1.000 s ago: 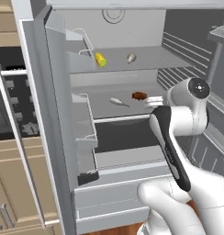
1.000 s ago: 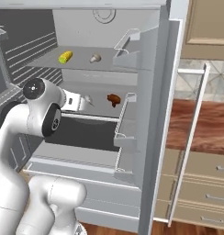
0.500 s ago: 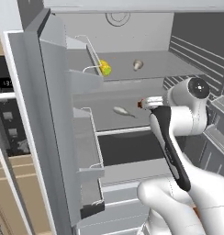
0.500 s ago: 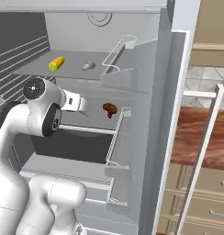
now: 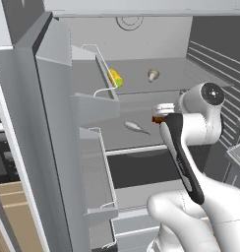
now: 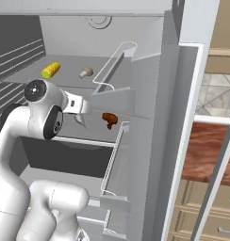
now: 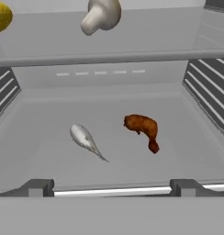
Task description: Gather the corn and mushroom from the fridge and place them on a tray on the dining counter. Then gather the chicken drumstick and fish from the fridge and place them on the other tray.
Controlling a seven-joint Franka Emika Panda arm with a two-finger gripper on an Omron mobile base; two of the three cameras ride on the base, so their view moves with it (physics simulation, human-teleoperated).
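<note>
Still at the fridge, nothing picked up yet

The fridge (image 5: 53, 123) is open and the arm reaches toward its shelves. All four foods lie inside. On the upper shelf (image 6: 36, 81) the corn (image 6: 51, 70) and the mushroom (image 6: 86, 72) lie near each other but apart. On the shelf below, the fish (image 7: 87, 141) and the chicken drumstick (image 7: 142, 130) lie side by side, also apart, the fish to the left of the drumstick in the hand view. The gripper (image 6: 79, 104) is at about the height of the upper shelf, in front of its edge. Its fingers are spread to their widest and hold nothing.

By my judgement, the first risk is the order. The task asks first for the corn and the mushroom, but the hand looks at the lower shelf, so it could take the fish or the drumstick too early and mix the trays.

A second risk is the upper shelf itself. Its front edge is at about the height of the hand, so a reach forward without rising could hit it.

The mushroom is round and the corn is a cylinder; a touch from one finger could make them roll to the back. The wire door bin (image 5: 105, 69) is near the corn and may block an approach from that side.
</note>
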